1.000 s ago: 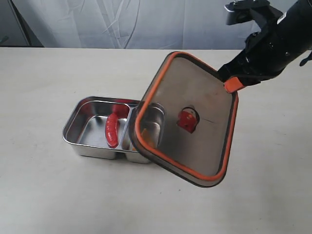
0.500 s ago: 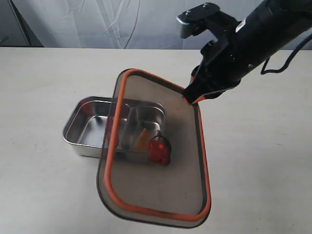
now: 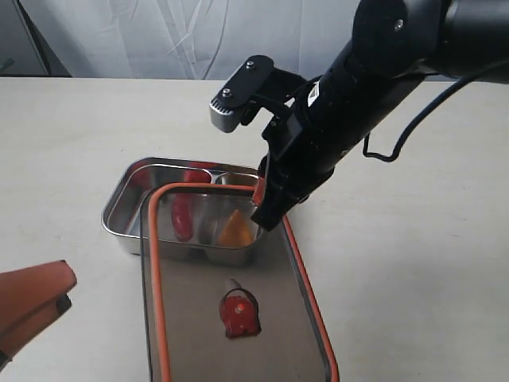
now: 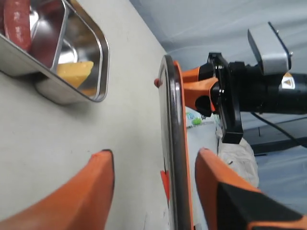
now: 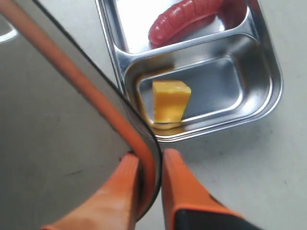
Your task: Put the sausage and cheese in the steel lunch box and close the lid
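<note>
The steel lunch box (image 3: 119, 208) stands on the table with the red sausage (image 3: 181, 216) in its left compartment and the yellow cheese (image 3: 235, 229) in its right one. Both show through the dark lid (image 3: 199, 318), which hangs tilted over the box's front and reaches toward the camera, its orange seal and valve (image 3: 238, 312) facing up. My right gripper (image 3: 266, 203) is shut on the lid's far edge (image 5: 144, 143), at the box's right end. My left gripper (image 4: 154, 152) is open at the lower left (image 3: 32, 306), short of the lid's edge (image 4: 172, 143).
A pale curtain (image 3: 199, 36) hangs behind the table's back edge. The right arm's black cable (image 3: 398, 143) loops over the table to the right of the box. Bare beige tabletop (image 3: 429, 278) surrounds the box.
The right arm has swung the lid left and down, so it now hangs lower over the box's front. The left gripper has come into view at the lower left, open.
</note>
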Controlling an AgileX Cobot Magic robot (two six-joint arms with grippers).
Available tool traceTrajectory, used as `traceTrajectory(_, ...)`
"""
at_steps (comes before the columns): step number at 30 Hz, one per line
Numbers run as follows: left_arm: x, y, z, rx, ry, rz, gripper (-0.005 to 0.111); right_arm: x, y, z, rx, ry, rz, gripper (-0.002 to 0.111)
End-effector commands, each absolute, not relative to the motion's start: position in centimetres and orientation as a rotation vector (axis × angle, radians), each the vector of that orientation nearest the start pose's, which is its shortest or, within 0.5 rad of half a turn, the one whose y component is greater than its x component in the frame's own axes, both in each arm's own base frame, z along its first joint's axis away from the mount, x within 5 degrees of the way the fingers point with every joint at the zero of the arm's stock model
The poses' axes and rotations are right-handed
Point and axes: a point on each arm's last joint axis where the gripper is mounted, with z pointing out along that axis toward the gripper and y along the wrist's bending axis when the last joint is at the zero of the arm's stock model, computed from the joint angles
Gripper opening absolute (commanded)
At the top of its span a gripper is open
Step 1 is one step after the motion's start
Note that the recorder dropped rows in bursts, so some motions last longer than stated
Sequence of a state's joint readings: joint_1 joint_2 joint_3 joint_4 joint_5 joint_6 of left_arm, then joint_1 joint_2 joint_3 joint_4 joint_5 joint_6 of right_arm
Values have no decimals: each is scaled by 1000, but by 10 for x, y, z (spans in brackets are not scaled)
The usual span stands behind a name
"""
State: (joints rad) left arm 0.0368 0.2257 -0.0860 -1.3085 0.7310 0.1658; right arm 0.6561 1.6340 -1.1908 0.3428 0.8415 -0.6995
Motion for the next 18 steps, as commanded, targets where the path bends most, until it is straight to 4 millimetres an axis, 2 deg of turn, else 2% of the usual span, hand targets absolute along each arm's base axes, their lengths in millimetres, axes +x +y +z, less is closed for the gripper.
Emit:
traceTrajectory(1,55,-61,216,-502,1954,-1380,54,244,231,256,-1565,2227,383,-1)
traceTrajectory(18,58,-65,217,-409,1980,-1417,54,226,261,260,-1600,2073,394,-1)
